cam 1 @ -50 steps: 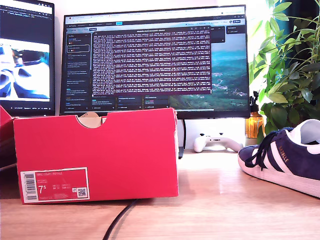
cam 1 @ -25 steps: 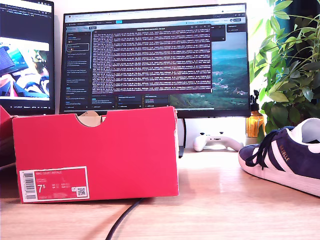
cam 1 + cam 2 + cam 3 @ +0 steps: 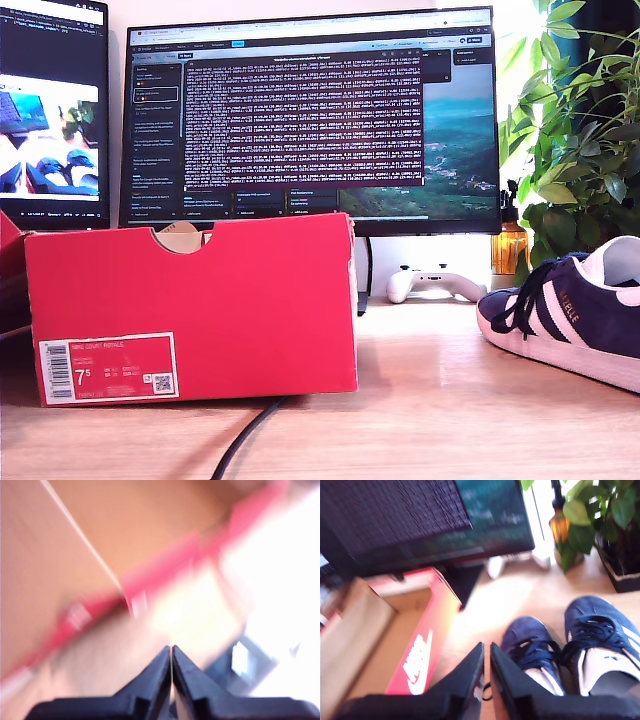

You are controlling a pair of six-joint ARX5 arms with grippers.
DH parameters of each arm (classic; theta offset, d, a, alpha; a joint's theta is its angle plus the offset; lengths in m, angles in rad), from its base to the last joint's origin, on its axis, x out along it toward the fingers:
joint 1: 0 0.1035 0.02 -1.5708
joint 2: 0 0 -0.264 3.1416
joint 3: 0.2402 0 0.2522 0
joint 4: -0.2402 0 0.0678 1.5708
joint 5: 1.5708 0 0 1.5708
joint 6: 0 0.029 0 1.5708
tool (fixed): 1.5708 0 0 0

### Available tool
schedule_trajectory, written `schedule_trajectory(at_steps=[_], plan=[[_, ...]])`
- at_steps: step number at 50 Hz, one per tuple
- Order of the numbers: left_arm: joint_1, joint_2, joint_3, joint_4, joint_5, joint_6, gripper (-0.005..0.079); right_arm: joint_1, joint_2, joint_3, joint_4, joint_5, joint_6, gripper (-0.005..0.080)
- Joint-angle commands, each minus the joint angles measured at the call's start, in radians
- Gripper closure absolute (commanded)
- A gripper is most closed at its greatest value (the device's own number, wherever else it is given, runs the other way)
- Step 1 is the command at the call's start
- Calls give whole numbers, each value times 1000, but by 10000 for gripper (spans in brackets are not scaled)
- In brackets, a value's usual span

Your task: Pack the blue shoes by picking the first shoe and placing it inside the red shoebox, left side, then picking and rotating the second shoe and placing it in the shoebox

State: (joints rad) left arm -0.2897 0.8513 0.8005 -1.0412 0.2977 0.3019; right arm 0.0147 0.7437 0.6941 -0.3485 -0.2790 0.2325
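Standing on the wooden surface [image 3: 440, 410], the red shoebox [image 3: 200, 300] fills the exterior view's left half, its long side facing the camera with a half-round notch in the top edge and a white barcode label [image 3: 108, 369] at the lower corner. One blue shoe [image 3: 570, 315] lies at the exterior view's right edge, toe pointing toward the box and well apart from it, white stripes and gold lettering on its side. A dark cable [image 3: 245, 435] runs across the surface from under the box toward the camera. Behind are a large monitor [image 3: 310, 120], a second screen [image 3: 52, 115] at the exterior view's left, a white game controller [image 3: 433, 285], an amber bottle [image 3: 508, 245] and a leafy plant [image 3: 580, 130].

No arm shows in the exterior view.

My second hand [image 3: 487, 652] hangs above the surface with its two dark tips nearly together, only a thin slit between them, and nothing held. Beyond the tips both blue shoes sit side by side on the surface: one shoe [image 3: 535, 652] close to the tips, the other shoe [image 3: 600, 635] just beside it, laces up. The open shoebox [image 3: 427, 640] lies to the other side of the tips, its brown inside showing.

My first hand [image 3: 171, 652] also has its tips pressed almost shut on nothing. Its view is heavily blurred; a red box edge [image 3: 160, 577] and pale brown cardboard can be made out beyond the tips, little more.
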Motion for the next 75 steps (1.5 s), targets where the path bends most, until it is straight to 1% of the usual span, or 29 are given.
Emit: schedule_trajectory(at_steps=[1, 5, 8, 11, 18, 25, 27, 30, 34, 43, 51, 55, 62, 75], plan=[[-66, 50, 0, -18, -76, 26, 761, -2, 45, 45, -31, -2, -21, 742], [-150, 122, 0, -7, -182, 53, 761, -2, 114, 105, -87, -2, -37, 728], [-198, 176, 0, 21, -251, 58, 761, -2, 156, 143, -134, -2, -55, 725], [-232, 226, 0, 52, -313, 58, 761, -2, 194, 176, -187, -2, -62, 697], [-268, 335, 0, 113, -449, 58, 761, 0, 269, 245, -337, -2, -104, 601], [-270, 414, 0, 177, -517, 57, 761, 18, 329, 291, -446, -2, -134, 584], [-270, 427, 0, 196, -523, 57, 761, 26, 351, 303, -475, -2, -139, 574], [-270, 441, 0, 224, -523, 57, 761, 45, 385, 316, -512, -2, -156, 533], [-272, 451, 0, 262, -523, 57, 761, 71, 428, 320, -534, 1, -165, 496], [-272, 451, 0, 287, -519, 57, 761, 116, 550, 320, -565, 3, -205, 482], [-272, 451, 0, 288, -508, 57, 761, 149, 650, 320, -591, 99, -234, 441], [-272, 451, 0, 289, -505, 56, 761, 154, 688, 320, -589, 134, -240, 440], [-272, 451, 0, 298, -503, 56, 761, 155, 742, 320, -571, 132, -275, 442], [-272, 451, 0, 317, -489, 54, 761, 155, 826, 320, -560, 127, -286, 450]])
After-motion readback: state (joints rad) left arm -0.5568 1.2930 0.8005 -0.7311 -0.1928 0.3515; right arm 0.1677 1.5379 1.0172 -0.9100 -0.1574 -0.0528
